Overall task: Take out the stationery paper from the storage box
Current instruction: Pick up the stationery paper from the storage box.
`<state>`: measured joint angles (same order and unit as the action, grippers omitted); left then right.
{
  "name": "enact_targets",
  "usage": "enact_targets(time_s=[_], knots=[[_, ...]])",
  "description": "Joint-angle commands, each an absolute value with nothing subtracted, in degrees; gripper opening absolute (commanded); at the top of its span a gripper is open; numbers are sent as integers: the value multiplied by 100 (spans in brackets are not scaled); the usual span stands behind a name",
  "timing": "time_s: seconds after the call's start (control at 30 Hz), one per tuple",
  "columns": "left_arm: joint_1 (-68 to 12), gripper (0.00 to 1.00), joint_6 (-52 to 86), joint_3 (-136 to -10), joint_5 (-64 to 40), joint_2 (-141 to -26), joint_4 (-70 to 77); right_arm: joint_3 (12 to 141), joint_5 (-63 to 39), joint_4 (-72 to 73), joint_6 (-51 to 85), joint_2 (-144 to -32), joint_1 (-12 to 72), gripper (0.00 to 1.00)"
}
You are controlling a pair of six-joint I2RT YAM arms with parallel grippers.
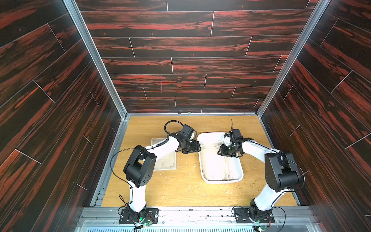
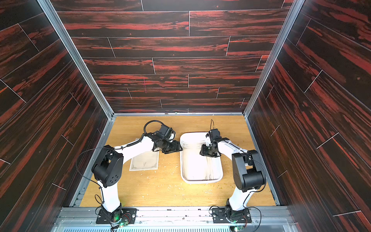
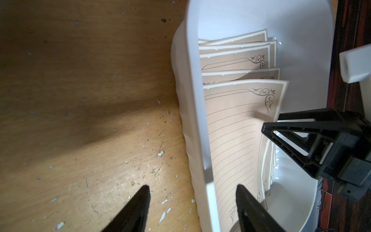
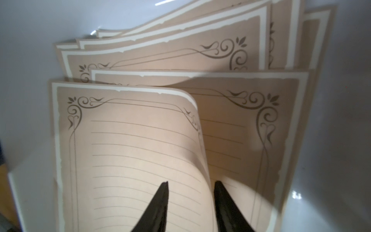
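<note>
Stationery paper lies as a fanned stack inside the storage box, which sits on the table on the right arm's side. One loose sheet lies flat on the table outside the box, partly under the left arm. Step in hand, by my judgement: securing the top sheet for removal. The right gripper is down in the box with its fingers partly apart, astride the upturned long edge of that sheet; a clear gap shows between them and nothing is pinched yet. The left gripper stands partly open and empty, one finger outside the box wall and the other inside, above the paper. Recommended: close the right fingers on the curled edge only, confirm that a single sheet sits between them, then lift slowly so the sheets beneath do not ride up. The left gripper is well placed to clamp the wall and steady the box, which looks light. Materials: the sheets are thin and flexible, tan-faced with a cream ragged-printed margin, dark scrollwork at the corners and faint ruled lines; they bow and curl readily. The box is smooth, glossy white plastic, low-walled and rounded at the corners, showing glints. The table is wood-grain, scuffed and dotted with pale flecks.
</note>
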<state>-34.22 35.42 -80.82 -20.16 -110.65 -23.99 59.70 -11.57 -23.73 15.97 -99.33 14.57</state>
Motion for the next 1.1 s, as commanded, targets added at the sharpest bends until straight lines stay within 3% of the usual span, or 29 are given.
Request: enact_targets(time_s=[0.0, 0.47, 1.07], knots=[[-3448, 70, 3481, -8243, -1949, -11030, -2528, 5922, -1506, -2246, 1560, -9978, 1455, 36], [-3454, 70, 3331, -8561, -1709, -10944, -2776, 5906, -1366, -2258, 1499, -9622, 1455, 0], [-3439, 70, 2873, -8403, -1168, -10365, -2748, 6425, 63, -3102, 1156, -8829, 1710, 0]])
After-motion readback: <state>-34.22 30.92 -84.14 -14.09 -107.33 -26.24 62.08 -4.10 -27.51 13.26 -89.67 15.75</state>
